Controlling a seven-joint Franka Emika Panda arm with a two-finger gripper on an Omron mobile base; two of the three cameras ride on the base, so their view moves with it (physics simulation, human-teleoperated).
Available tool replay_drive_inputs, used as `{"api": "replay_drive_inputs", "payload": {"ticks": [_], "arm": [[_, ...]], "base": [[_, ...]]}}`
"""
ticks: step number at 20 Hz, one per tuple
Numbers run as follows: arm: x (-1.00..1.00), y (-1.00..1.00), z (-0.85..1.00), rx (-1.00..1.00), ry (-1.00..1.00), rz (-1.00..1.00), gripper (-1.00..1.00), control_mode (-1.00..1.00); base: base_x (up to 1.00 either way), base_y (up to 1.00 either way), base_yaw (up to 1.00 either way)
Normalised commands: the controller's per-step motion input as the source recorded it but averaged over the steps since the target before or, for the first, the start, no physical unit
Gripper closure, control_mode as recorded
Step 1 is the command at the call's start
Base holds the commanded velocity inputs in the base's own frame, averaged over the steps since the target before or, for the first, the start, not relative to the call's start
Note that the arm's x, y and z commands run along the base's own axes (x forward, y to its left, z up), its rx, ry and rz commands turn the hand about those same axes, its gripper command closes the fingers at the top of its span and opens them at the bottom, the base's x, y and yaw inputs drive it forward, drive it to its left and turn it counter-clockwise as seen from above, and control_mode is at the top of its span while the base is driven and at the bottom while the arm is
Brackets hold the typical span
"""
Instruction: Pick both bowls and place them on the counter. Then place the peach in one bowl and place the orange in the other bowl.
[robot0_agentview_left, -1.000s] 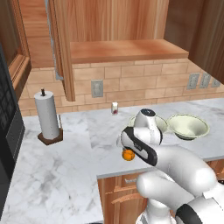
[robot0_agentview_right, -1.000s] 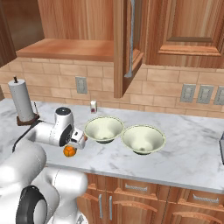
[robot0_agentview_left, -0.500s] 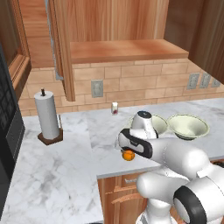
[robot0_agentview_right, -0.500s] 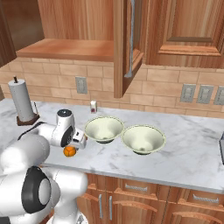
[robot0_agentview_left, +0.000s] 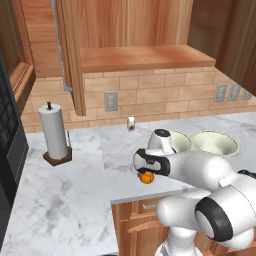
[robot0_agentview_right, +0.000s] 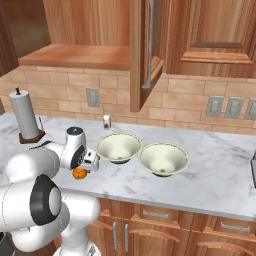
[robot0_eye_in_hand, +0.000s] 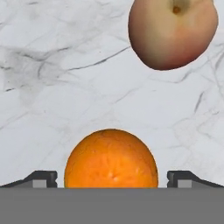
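Observation:
The orange (robot0_eye_in_hand: 111, 159) lies on the white marble counter (robot0_eye_in_hand: 52, 87) between my two dark fingertips, with my gripper (robot0_eye_in_hand: 111, 178) open around it and gaps on both sides. Just beyond it lies the peach (robot0_eye_in_hand: 173, 30), dimple up. From the base views, my gripper (robot0_agentview_left: 145, 169) (robot0_agentview_right: 88, 164) hangs low over the orange (robot0_agentview_left: 146, 178) (robot0_agentview_right: 79, 173) near the counter's front edge (robot0_agentview_left: 145, 192). Both cream bowls stand upright side by side on the counter: one (robot0_agentview_left: 179, 141) (robot0_agentview_right: 118, 148) close beside my hand, the other (robot0_agentview_left: 215, 143) (robot0_agentview_right: 163, 159) further right.
A paper towel roll on a brown stand (robot0_agentview_left: 54, 135) (robot0_agentview_right: 25, 117) is at the back left. A small shaker (robot0_agentview_left: 131, 124) (robot0_agentview_right: 106, 121) stands by the brick wall. An open cabinet door (robot0_agentview_right: 145, 50) hangs above the bowls. A dark appliance (robot0_agentview_left: 10, 150) borders the far left.
The hand has settled slightly lower over the orange, and the arm's elbow has swung farther from the cameras. Bowls and fruit have not moved.

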Motion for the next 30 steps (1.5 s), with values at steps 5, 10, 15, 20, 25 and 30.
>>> {"api": "replay_drive_inputs", "payload": {"ticks": [5,10,15,20,25,30], "arm": [[0.01,0.0,-0.2,0.0,0.0,0.04,-1.0,-1.0],[-0.09,0.01,-0.11,0.0,0.0,0.02,-1.0,-1.0],[-0.01,0.03,-0.05,0.0,0.0,0.01,-1.0,-1.0],[-0.04,0.03,-0.07,0.0,0.0,0.0,-1.0,-1.0],[-0.01,0.06,-0.13,0.0,0.0,0.0,1.0,-1.0],[0.0,0.0,0.0,0.0,0.0,0.0,1.0,-1.0]], "base": [[0.0,0.0,0.0],[0.0,0.0,0.0],[0.0,0.0,0.0],[0.0,0.0,0.0],[0.0,0.0,0.0],[0.0,0.0,0.0]]}}
